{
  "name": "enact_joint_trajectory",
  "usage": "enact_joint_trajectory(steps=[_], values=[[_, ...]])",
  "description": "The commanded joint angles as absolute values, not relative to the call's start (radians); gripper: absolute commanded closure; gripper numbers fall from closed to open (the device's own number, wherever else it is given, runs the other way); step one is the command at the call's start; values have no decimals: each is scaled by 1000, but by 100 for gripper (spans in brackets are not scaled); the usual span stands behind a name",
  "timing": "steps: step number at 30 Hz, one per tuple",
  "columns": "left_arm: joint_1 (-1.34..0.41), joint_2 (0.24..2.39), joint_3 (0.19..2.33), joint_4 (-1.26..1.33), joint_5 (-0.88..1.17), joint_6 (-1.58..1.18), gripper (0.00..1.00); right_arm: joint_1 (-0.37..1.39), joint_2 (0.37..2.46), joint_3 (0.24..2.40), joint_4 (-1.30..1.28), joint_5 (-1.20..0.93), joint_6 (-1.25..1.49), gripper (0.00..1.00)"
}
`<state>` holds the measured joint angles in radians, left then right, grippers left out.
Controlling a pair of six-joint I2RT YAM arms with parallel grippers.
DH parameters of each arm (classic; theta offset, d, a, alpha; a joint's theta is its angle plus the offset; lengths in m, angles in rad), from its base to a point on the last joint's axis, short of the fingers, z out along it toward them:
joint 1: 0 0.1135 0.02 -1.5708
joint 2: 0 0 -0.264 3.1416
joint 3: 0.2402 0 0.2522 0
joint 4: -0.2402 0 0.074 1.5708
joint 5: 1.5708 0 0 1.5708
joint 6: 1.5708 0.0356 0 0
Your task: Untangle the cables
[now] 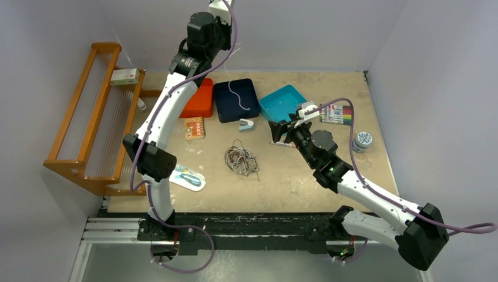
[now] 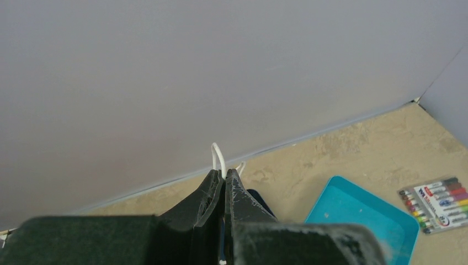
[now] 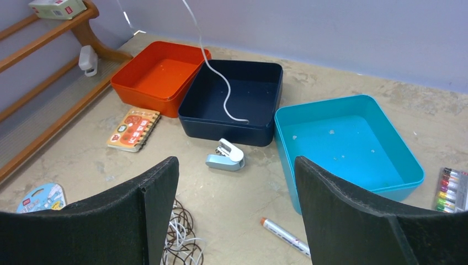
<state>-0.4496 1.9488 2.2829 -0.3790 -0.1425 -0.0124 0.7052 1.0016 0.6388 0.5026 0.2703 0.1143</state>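
Note:
A tangle of thin brown and white cables (image 1: 241,160) lies mid-table; it also shows at the bottom of the right wrist view (image 3: 177,234). My left gripper (image 1: 221,7) is raised high over the back of the table and shut on a white cable (image 2: 218,156), which loops out above the closed fingertips. That white cable (image 3: 212,72) hangs down with its end lying in the navy bin (image 3: 221,132). My right gripper (image 1: 282,131) is open and empty, well above the table to the right of the tangle.
An orange bin (image 1: 199,101), the navy bin (image 1: 250,88) and a teal bin (image 1: 283,101) stand in a row at the back. A stapler (image 3: 226,155), a pen (image 3: 284,234), a small notebook (image 1: 194,128), a marker pack (image 1: 336,113) and a wooden rack (image 1: 88,117) are nearby.

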Motion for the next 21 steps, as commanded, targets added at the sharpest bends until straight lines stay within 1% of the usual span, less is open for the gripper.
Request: enact_joint_trajectory(steps=[1, 9, 14, 16, 21], values=[[-414, 1932, 2243, -292, -34, 23, 100, 706, 998, 677, 542, 278, 105, 21], [-387, 1911, 2151, -293, 80, 49, 100, 706, 1015, 683, 546, 264, 106, 21], [-378, 1876, 2030, -278, 143, 19, 100, 706, 1030, 682, 557, 252, 115, 21], [-378, 1863, 1969, -263, 158, 6, 100, 707, 1036, 683, 565, 243, 119, 21], [-376, 1878, 1926, -290, 160, 3, 100, 706, 1045, 684, 573, 227, 123, 21]])
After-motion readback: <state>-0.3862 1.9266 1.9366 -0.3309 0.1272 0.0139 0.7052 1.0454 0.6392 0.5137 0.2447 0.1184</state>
